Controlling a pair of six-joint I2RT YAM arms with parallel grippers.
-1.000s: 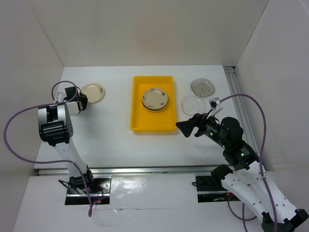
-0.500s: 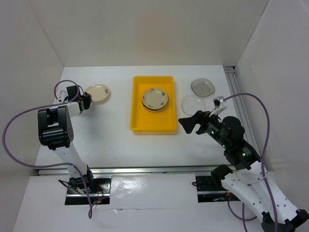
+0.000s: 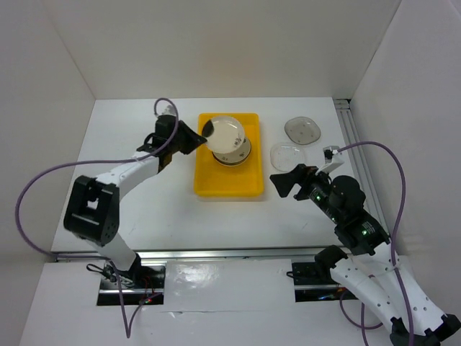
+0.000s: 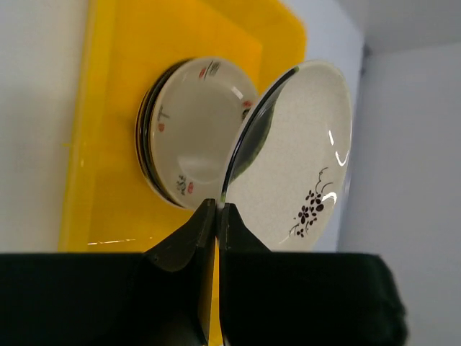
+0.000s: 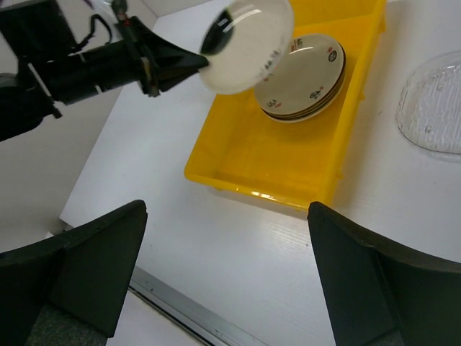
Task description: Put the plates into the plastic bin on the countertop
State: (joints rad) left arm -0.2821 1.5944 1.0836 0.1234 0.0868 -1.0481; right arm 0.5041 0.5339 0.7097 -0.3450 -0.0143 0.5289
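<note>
— Where's the cream plate point(image 3: 225, 133)?

— Pinched by its rim in the left gripper point(image 4: 217, 210). It is tilted, over the yellow bin point(image 3: 227, 182) and just above the stack of plates point(image 3: 243, 154) lying in it.

— And the right gripper point(image 3: 278, 184)?

— Jaws spread wide, holding nothing, above the bench point(image 3: 151, 202) just right of the bin. The clear glass plate point(image 3: 288, 155) lies near it and the smoky grey plate point(image 3: 302, 130) farther back, both outside the bin.

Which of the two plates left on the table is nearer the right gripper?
The clear plate, just right of the bin and ahead of the right gripper; the grey plate lies farther back.
</note>
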